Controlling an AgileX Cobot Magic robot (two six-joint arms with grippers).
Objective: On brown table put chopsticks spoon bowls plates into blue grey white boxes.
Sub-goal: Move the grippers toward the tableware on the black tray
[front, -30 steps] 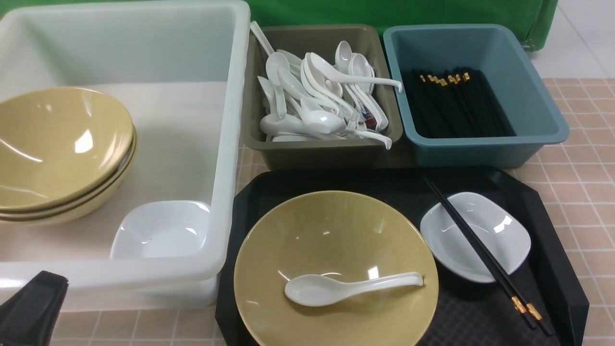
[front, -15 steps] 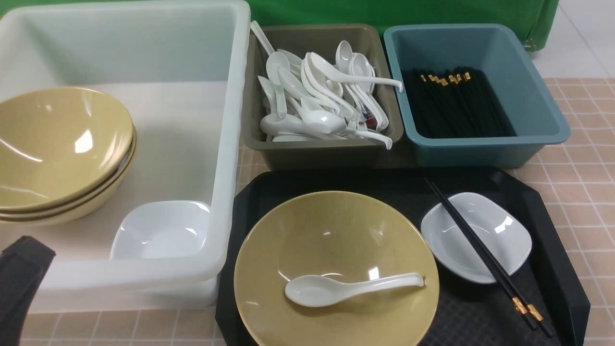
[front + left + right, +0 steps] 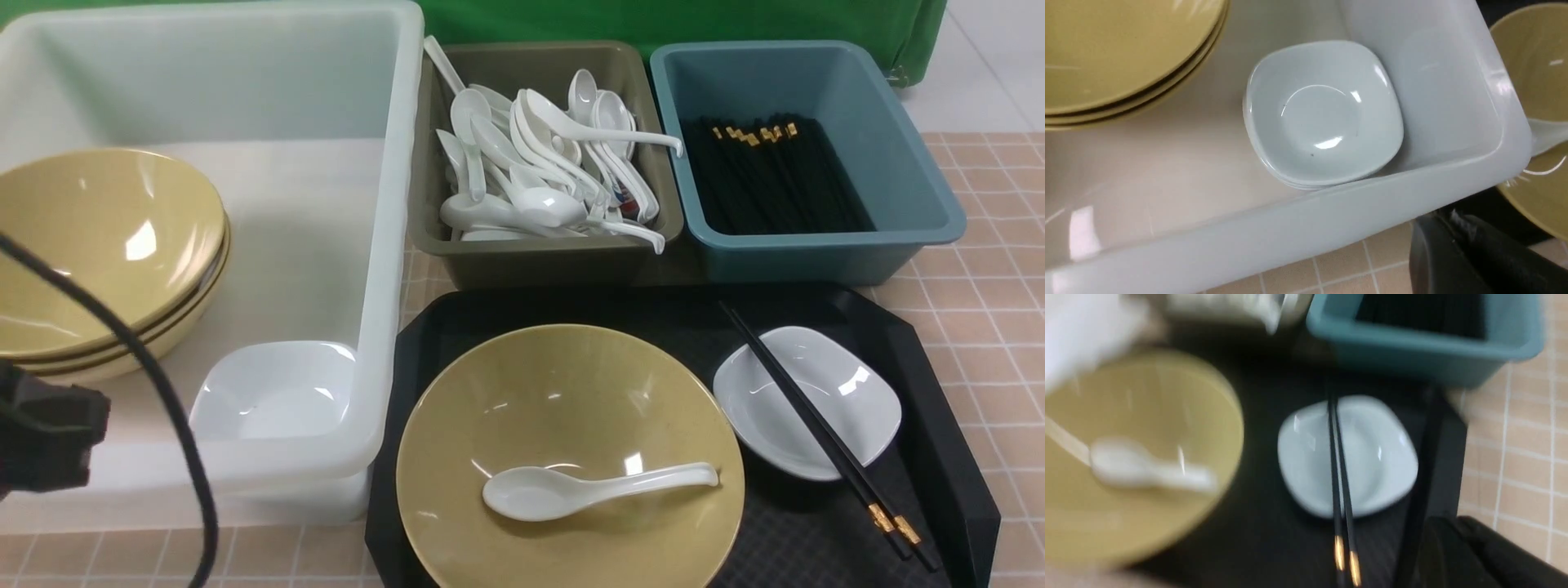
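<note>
On the black tray point(image 3: 939, 392) a yellow bowl point(image 3: 571, 392) holds a white spoon point(image 3: 571, 490). Beside it black chopsticks point(image 3: 816, 422) lie across a white plate point(image 3: 849, 392). The white box point(image 3: 392, 245) holds stacked yellow bowls point(image 3: 98, 245) and white plates point(image 3: 277, 392). Spoons fill the grey box point(image 3: 531, 261), and chopsticks lie in the blue box point(image 3: 816, 253). My left gripper point(image 3: 1447, 216) is shut and empty, just outside the white box's near wall point(image 3: 1290, 228). My right gripper point(image 3: 1447, 522) is shut and empty, over the tray's edge near the chopsticks point(image 3: 1337, 465); that view is blurred.
The brown table point(image 3: 980, 310) shows to the right of the tray and along the front edge. My left arm point(image 3: 49, 437) and its cable point(image 3: 163, 392) stand in front of the white box at the far left. A green cloth hangs behind the boxes.
In the front view my left arm has risen along the left edge, and its cable now crosses in front of the white box. The tableware has not moved.
</note>
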